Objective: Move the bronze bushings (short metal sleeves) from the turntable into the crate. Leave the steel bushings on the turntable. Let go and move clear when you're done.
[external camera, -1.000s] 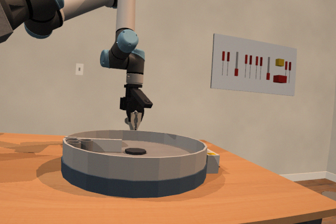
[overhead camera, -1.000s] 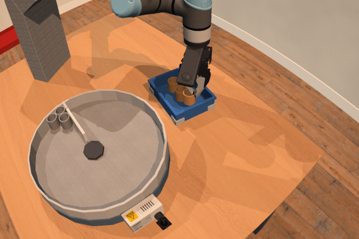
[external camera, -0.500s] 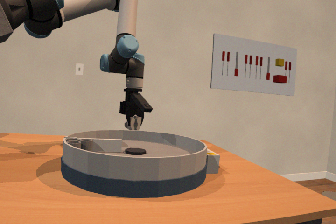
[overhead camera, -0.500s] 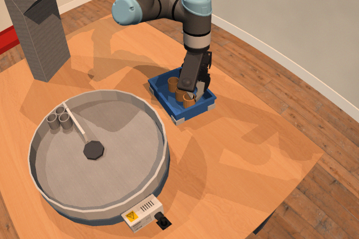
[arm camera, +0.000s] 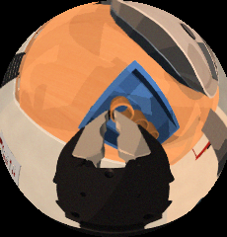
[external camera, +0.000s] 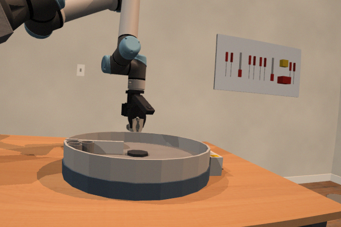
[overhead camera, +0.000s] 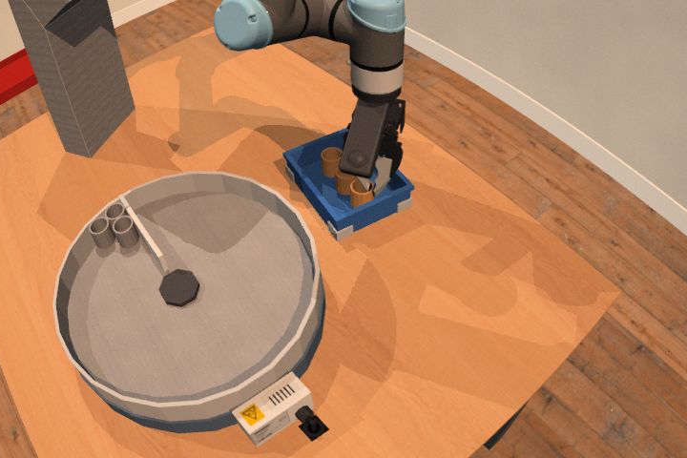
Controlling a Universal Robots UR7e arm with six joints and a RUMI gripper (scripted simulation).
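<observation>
The blue crate [overhead camera: 379,217] [arm camera: 124,79] stands beside the turntable [overhead camera: 236,334] [external camera: 128,168]. My gripper [overhead camera: 373,187] [external camera: 137,131] [arm camera: 111,111] is shut on the wall of a bronze bushing [overhead camera: 361,197] [arm camera: 122,107], upright and low inside the crate. Whether its base touches the crate floor is hidden. Two more bronze bushings, one in the middle [overhead camera: 344,183] and one farther back [overhead camera: 330,162], stand in a row with it. Three steel bushings [overhead camera: 102,235] [overhead camera: 126,233] [overhead camera: 114,210] stand grouped by the turntable's wall. No bronze bushing shows on the turntable.
A pale divider bar [overhead camera: 144,229] [external camera: 109,146] runs from the turntable's wall towards its dark hub [overhead camera: 178,287] [external camera: 137,153], beside the steel bushings. A white control box [overhead camera: 273,408] is at the turntable's side. A grey column [overhead camera: 85,92] stands at the back left of the table.
</observation>
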